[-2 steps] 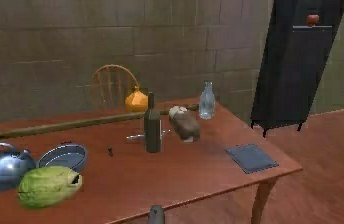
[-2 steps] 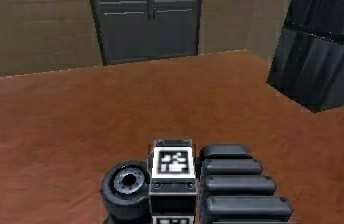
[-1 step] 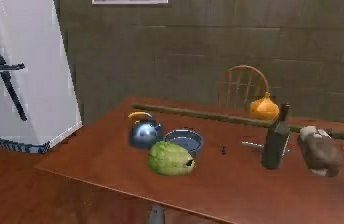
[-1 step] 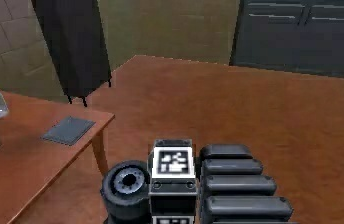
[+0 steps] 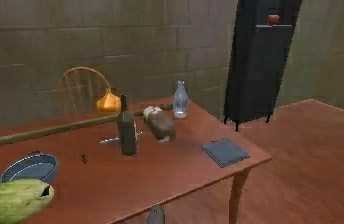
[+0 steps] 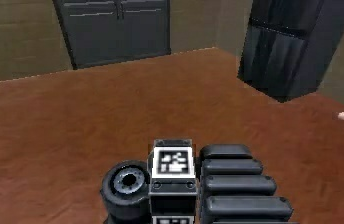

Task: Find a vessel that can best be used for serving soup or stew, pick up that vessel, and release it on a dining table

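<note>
Down low over the brown floor (image 6: 70, 120) sits my gripper (image 6: 127, 192), next to a white square with black marks (image 6: 173, 165). I cannot tell if my jaws hold anything. Well apart from my jaws, a blue-grey bowl (image 5: 30, 165) rests on the wooden table (image 5: 180, 165), just beside a green round thing (image 5: 15, 200) and near a dark bottle (image 5: 128, 130).

Glossy wooden table (image 5: 180, 165), clear glass bottle (image 5: 180, 98), wooden chair (image 5: 81, 70), polished wood floor (image 6: 80, 130)
</note>
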Tool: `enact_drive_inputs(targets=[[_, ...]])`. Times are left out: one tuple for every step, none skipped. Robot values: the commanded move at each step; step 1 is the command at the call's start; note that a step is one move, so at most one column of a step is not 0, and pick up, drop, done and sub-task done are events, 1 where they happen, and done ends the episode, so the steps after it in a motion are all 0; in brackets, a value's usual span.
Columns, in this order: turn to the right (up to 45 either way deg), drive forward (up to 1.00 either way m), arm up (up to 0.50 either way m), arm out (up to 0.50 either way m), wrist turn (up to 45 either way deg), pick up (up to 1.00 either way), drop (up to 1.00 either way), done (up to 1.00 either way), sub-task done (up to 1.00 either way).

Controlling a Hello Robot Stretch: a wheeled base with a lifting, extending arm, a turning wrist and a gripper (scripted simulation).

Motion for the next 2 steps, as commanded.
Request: enact_drive_inputs(targets=[[45.0,0.00,0.00,0.00,0.0,0.00,0.00,0.00,0.00],[39.0,0.00,0.00,0.00,0.0,0.00,0.00,0.00,0.00]])
